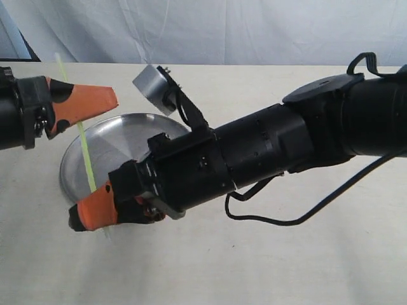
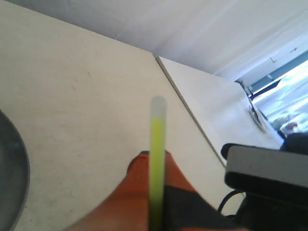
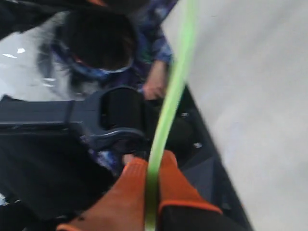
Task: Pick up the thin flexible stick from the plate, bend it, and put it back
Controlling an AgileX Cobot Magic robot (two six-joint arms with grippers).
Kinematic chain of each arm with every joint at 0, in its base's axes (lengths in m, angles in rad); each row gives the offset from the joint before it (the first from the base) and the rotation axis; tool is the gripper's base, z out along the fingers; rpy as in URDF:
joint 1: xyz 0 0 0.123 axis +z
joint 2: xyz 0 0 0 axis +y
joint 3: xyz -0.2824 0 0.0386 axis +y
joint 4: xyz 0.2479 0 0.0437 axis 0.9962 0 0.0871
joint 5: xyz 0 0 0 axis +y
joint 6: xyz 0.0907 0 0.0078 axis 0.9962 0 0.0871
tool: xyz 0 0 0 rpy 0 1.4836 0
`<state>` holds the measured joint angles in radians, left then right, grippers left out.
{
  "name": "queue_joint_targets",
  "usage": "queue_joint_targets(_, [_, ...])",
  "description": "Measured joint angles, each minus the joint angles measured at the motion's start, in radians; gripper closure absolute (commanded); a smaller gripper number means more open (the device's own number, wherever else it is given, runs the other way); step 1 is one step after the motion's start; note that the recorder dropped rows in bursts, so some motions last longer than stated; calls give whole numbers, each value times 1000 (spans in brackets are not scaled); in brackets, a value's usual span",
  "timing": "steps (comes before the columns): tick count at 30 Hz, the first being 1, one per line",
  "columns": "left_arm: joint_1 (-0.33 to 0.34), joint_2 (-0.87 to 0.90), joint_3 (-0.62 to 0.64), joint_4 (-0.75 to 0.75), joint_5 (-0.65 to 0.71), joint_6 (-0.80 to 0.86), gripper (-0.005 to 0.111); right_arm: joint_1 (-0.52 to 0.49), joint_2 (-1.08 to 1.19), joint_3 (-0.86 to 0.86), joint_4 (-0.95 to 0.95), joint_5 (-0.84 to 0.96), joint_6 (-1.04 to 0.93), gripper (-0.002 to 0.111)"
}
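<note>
Exterior view: thin yellow-green stick straight above round steel plate; left gripper and right gripper both clamp it. Bend likely pending: bring ends together.

- A pale cream matte tabletop spans the whole scene.
- A round shallow silver-grey brushed steel plate lies flat on it, left of centre.
</note>
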<state>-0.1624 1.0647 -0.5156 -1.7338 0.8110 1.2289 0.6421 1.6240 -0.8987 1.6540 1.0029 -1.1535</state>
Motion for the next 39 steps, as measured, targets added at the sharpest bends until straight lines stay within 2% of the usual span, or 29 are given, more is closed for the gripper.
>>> queue_joint_targets(3, [-27,0,0,9,-2,57,106,0,-6,0,-8,32,0,108])
queue_joint_targets(13, [-29,0,0,7,46,85,106,0,-16,0,-247,-252,26,108])
queue_joint_targets(18, [-29,0,0,15,48,87,105,0,-22,-7,-291,-256,46,108])
queue_joint_targets(24, [-31,0,-12,14,46,87,82,0,-24,-7,-317,-214,53,108])
queue_joint_targets(26, [-32,0,-26,8,46,87,78,0,-24,-7,-320,-210,55,108])
queue_joint_targets(27, [-35,0,-33,8,43,87,79,0,-24,-7,-320,-208,59,108])
queue_joint_targets(29, [-35,0,-44,8,41,87,89,0,-24,-7,-321,-208,67,108])
queue_joint_targets(31, [-35,0,-46,8,37,87,105,0,-24,-7,-321,-200,76,108])
queue_joint_targets(39, [-38,0,-46,46,-28,103,106,0,-58,-7,-296,-88,91,108])
